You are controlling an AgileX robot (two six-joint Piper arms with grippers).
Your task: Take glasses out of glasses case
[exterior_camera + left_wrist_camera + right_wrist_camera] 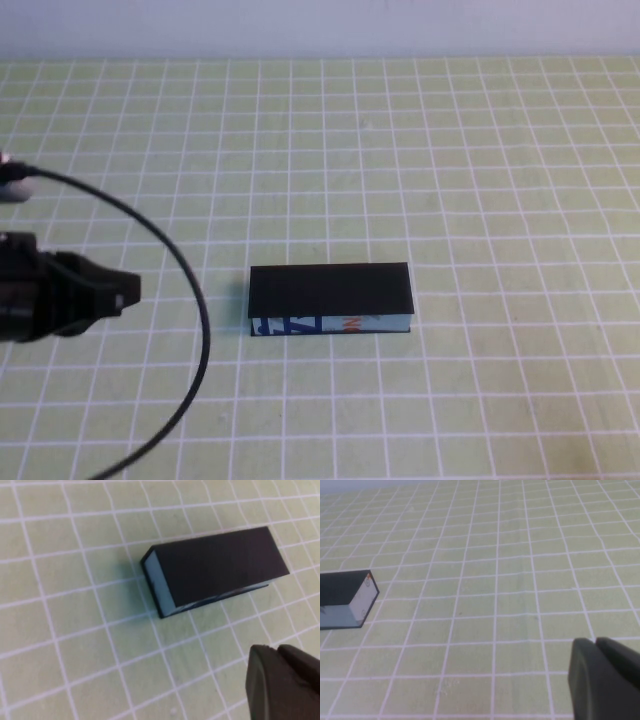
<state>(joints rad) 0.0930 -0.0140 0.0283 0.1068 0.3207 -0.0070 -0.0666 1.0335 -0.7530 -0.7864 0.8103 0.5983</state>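
The glasses case [330,297] lies closed near the middle of the mat, a long matte black box with a light front side printed in blue and orange. It shows too in the left wrist view as the case [215,570], and its end shows in the right wrist view as the case [347,600]. The glasses are hidden. My left gripper [128,290] hovers left of the case, well apart from it, fingers pressed together and empty; it appears as the left gripper [276,650]. My right gripper [594,641] is shut and empty, off to the case's right, outside the high view.
A light green mat with a white grid [450,180] covers the table. A black cable [190,300] loops from the left arm down across the mat's front left. A white wall edge [320,30] borders the far side.
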